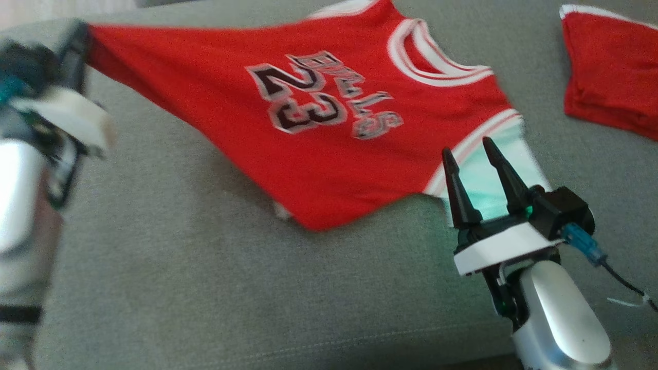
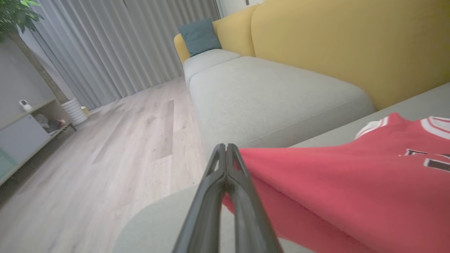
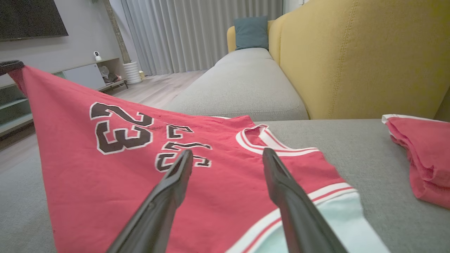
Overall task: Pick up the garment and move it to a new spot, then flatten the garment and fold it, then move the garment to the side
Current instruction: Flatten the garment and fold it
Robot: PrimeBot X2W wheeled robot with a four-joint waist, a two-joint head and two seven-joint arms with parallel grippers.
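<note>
The jersey (image 1: 329, 154) lay on the sofa (image 1: 180, 257), with its long axis from left to right. The left tool (image 2: 226, 147), pressed together, pinched its raised hem corner. The right tool (image 1: 465, 145), spread, hovered over its opposite end.

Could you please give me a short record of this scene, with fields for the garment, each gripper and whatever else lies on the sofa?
surface: grey sofa seat
garment: red "BULLS 23" jersey, lettering up, one corner held up, cloth taut
left gripper: shut on that corner
right gripper: open, holding nothing, by the armhole trim
other: plain red cloth, lying apart from the garment
</note>
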